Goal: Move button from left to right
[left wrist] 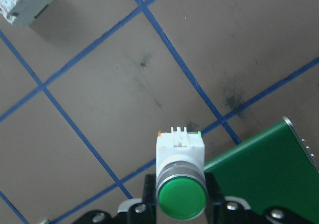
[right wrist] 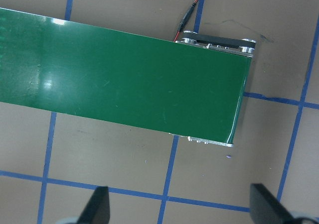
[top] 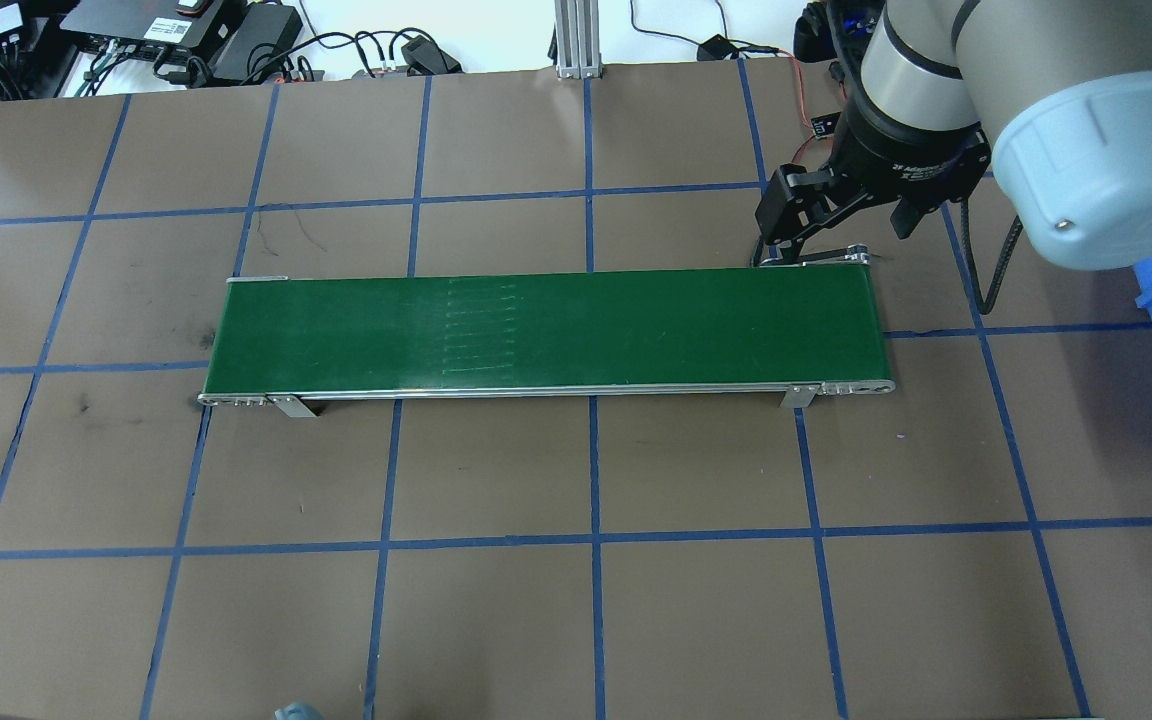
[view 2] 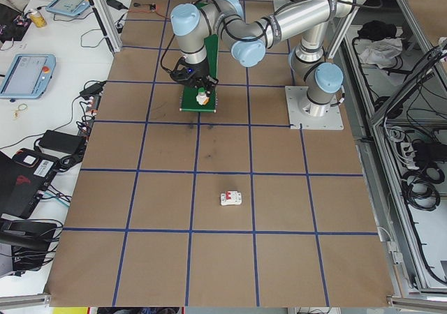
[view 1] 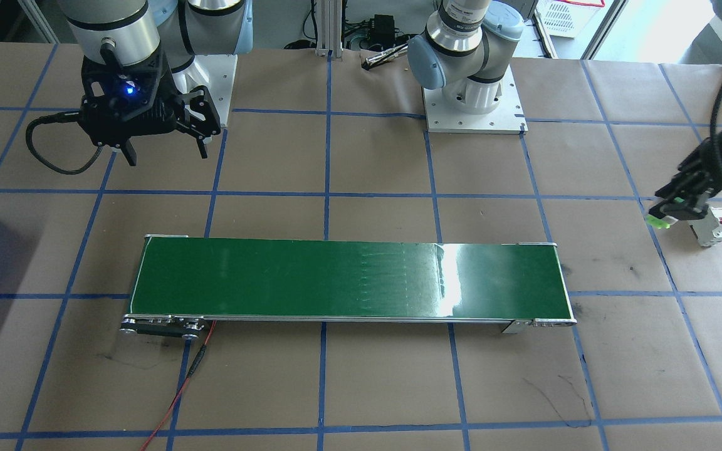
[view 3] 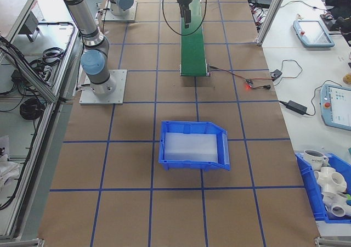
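L gripper is clamped on the button, green cap toward the wrist cam, held off the bench just beside the belt's left end, prob for a drop onto it to ride right. Breaker sits on the bench nearby, left alone. Farther right, R gripper hangs wide open and empty behind the belt's right end, likely waiting to take the button there.

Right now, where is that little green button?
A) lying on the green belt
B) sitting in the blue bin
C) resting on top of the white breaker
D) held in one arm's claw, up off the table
D: the left gripper is shut on the button, with the brown table well below and the white breaker lying apart.
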### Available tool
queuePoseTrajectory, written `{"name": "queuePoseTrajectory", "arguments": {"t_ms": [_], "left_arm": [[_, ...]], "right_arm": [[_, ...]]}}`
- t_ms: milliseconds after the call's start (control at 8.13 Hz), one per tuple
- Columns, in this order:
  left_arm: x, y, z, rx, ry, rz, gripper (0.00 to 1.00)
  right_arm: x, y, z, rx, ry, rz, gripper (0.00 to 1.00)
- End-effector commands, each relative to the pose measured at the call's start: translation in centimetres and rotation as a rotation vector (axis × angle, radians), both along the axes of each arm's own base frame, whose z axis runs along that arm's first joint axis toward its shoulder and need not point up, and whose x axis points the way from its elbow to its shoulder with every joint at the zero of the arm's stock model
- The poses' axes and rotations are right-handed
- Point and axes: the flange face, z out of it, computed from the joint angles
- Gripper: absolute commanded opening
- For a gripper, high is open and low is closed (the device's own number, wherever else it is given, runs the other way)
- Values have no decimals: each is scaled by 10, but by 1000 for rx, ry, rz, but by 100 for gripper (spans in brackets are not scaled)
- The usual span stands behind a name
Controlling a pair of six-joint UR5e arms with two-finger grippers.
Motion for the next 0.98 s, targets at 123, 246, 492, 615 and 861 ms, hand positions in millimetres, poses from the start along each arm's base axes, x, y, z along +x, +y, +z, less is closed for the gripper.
{"name": "queuePoseTrajectory", "arguments": {"t_ms": [123, 246, 492, 615, 861], "left_arm": [[-112, 0, -36, 33, 78, 318, 2], [-110, -5, -42, 29, 61, 375, 2], [-109, -7, -59, 12, 45, 470, 2], [-111, -2, -86, 19, 41, 493, 2], [-115, 4, -125, -80, 43, 473, 2]], "right_arm": [[0, -3, -3, 4, 1, 13, 100], [0, -4, -5, 7, 1, 13, 100], [0, -5, -8, 14, 2, 10, 100], [0, -5, -9, 16, 0, 12, 100], [0, -5, -9, 18, 2, 15, 99]]}}
